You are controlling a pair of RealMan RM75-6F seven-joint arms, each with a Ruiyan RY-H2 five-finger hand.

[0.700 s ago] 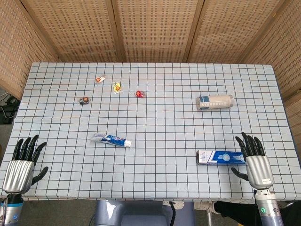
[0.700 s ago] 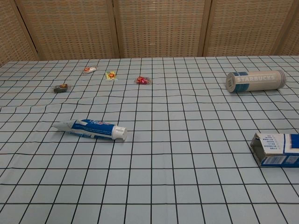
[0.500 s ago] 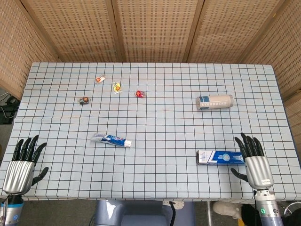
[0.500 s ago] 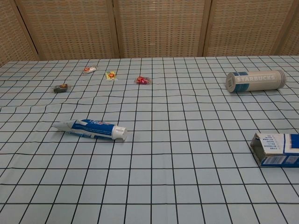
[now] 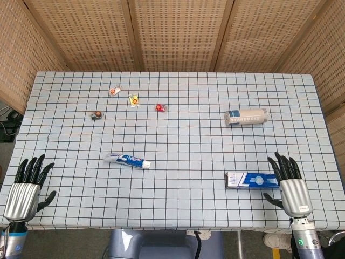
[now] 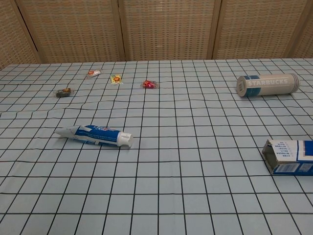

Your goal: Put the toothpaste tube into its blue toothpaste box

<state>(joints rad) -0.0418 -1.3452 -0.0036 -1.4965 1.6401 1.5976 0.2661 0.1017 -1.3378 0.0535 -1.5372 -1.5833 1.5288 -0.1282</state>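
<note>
Silver-backed and black-fingered, the left hand point(image 5: 22, 186) is hovering at the near left corner of the checked tablecloth point(image 5: 188, 135), its fingers spread apart and holding nothing. Further back on the left, four small wrapped sweets point(image 5: 133, 100) are lying scattered across the cloth, well apart from everything else. Nearer the front, the toothpaste tube point(image 5: 128, 160) is lying flat on its side, its white cap pointing right and its crimped tail pointing left; in the chest view the tube point(image 6: 95, 135) is resting alone, touching nothing. On the right, toward the back, a Starbucks canister point(image 5: 246, 116) is lying on its side. Closer to the front edge, the blue toothpaste box point(image 5: 252, 179) is lying flat, its open end facing left in the chest view point(image 6: 288, 156). The right hand point(image 5: 290, 183) is sitting just beside the box's right end, fingers splayed and empty; the fingertips are not touching the box.
</note>
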